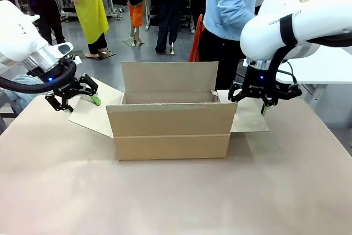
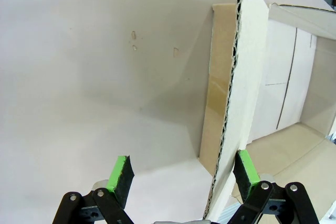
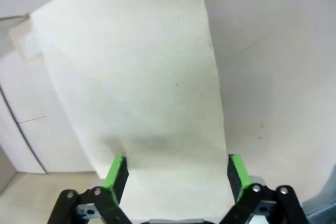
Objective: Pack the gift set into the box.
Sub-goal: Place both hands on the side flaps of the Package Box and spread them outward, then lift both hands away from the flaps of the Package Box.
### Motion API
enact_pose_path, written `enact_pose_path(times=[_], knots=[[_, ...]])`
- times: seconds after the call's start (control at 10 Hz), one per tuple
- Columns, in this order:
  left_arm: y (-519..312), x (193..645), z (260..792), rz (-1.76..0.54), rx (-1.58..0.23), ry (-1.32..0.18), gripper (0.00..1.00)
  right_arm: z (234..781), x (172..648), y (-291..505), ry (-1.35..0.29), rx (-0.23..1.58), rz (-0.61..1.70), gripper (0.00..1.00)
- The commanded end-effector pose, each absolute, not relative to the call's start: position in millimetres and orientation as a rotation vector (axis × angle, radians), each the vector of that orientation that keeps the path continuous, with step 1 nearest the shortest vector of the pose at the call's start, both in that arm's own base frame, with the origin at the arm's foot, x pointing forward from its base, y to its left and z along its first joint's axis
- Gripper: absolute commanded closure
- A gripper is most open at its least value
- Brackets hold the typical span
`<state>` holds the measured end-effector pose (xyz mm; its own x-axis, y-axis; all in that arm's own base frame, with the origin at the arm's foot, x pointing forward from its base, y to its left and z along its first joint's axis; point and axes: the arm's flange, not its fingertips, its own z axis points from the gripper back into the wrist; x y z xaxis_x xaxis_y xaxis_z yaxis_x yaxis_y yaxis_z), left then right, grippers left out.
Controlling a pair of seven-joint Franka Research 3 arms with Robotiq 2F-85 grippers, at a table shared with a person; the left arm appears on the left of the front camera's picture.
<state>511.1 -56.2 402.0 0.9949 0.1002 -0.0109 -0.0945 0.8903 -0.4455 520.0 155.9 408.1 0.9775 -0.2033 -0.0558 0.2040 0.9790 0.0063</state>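
The brown cardboard box (image 1: 170, 130) stands open mid-table, back flap up, front flap also up, side flaps spread outward. My left gripper (image 1: 81, 105) is open at the left flap (image 1: 91, 115). In the left wrist view its green pads (image 2: 122, 174) straddle the flap's corrugated edge (image 2: 231, 119) without pinching it. My right gripper (image 1: 250, 102) hangs open over the right flap (image 1: 250, 116). In the right wrist view that flap (image 3: 136, 77) lies between and beyond the spread fingers of the gripper (image 3: 176, 174). The gift set is out of view. The visible box interior (image 2: 283, 103) looks bare.
A person in a light blue top (image 1: 231, 9) stands just behind the box at the far side. The tan table (image 1: 176, 196) stretches wide in front of the box. Other people stand farther back on the grey floor.
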Motion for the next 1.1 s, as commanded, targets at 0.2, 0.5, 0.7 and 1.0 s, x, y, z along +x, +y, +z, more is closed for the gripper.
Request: enact_pose_path(times=[0.2,0.5,0.7,1.0], knots=[[-55.5,510.0,403.5,0.108,-0.445,-0.010,0.00,431.3,517.4,169.8,0.027,-0.058,-0.202,0.00],[-55.5,510.0,403.5,0.108,-0.445,-0.010,0.00,431.3,517.4,169.8,0.027,-0.058,-0.202,0.00],[-55.5,510.0,403.5,0.108,-0.445,-0.010,0.00,431.3,517.4,169.8,0.027,-0.058,-0.202,0.00],[-55.5,510.0,403.5,0.108,-0.445,-0.010,0.00,431.3,517.4,169.8,0.027,-0.058,-0.202,0.00]])
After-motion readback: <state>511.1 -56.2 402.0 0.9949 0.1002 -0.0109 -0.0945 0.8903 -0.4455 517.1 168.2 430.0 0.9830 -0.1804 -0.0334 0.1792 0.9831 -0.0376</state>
